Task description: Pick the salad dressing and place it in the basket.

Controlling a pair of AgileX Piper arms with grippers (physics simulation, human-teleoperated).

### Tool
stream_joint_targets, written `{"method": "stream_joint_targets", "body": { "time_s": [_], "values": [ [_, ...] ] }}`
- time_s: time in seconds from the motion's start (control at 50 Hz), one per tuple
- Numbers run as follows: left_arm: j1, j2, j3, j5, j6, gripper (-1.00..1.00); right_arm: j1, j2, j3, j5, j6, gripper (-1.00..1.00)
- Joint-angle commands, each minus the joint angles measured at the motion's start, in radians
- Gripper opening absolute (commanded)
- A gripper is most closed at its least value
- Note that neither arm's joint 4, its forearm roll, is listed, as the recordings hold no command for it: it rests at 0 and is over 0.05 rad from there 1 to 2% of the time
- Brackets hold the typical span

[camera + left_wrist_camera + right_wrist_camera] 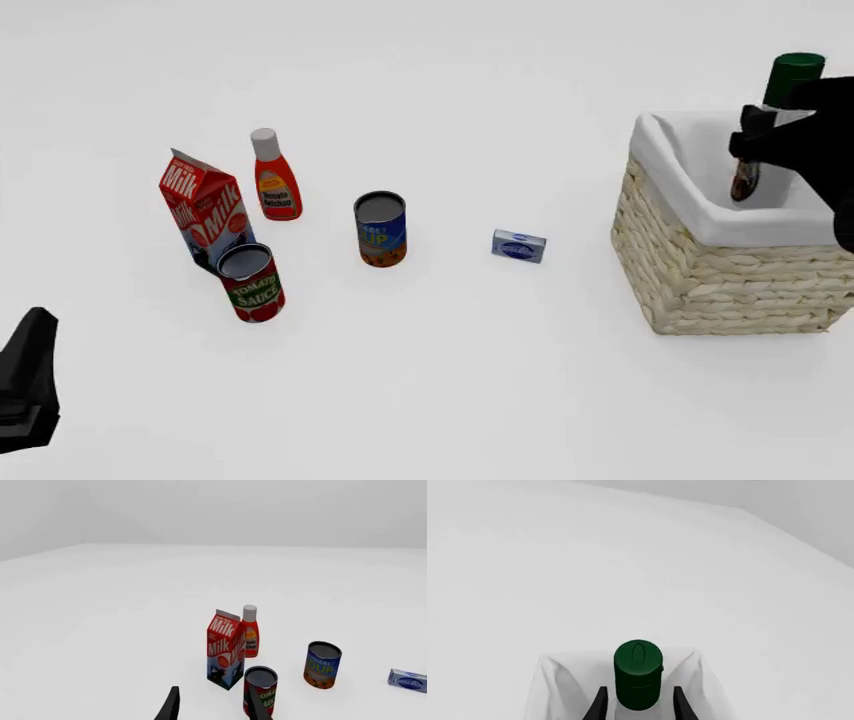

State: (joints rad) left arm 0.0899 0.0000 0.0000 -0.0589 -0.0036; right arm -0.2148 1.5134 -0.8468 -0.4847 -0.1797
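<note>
Right gripper (639, 705) is closed on the salad dressing (787, 100), held upright above the basket (707, 270); lowering inside the lining is advised before release.

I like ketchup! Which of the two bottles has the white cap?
The red bottle on the table behind the milk carton. The bottle in the right gripper has a green cap.

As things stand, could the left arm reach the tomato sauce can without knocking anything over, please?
Probably yes. The left gripper is open and low, with the tomato sauce can nearest to it and bare table between; the milk carton stands close behind the can, so overshooting might tip it.
</note>
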Motion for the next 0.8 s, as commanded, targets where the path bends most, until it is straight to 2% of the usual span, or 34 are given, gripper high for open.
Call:
{"method": "stream_joint_targets", "body": {
  "time_s": [0.02, 0.54, 0.8],
  "values": [
    [0.000, 0.000, 0.000, 0.003, -0.003, 1.00, 0.005, -0.006, -0.008, 0.003, 0.014, 1.00],
    [-0.003, 0.000, 0.000, 0.002, -0.006, 1.00, 0.016, -0.027, -0.001, 0.000, 0.011, 1.00],
    [-0.004, 0.000, 0.000, 0.001, -0.003, 1.00, 0.001, -0.141, 0.032, 0.041, 0.024, 1.00]
  ]
}}
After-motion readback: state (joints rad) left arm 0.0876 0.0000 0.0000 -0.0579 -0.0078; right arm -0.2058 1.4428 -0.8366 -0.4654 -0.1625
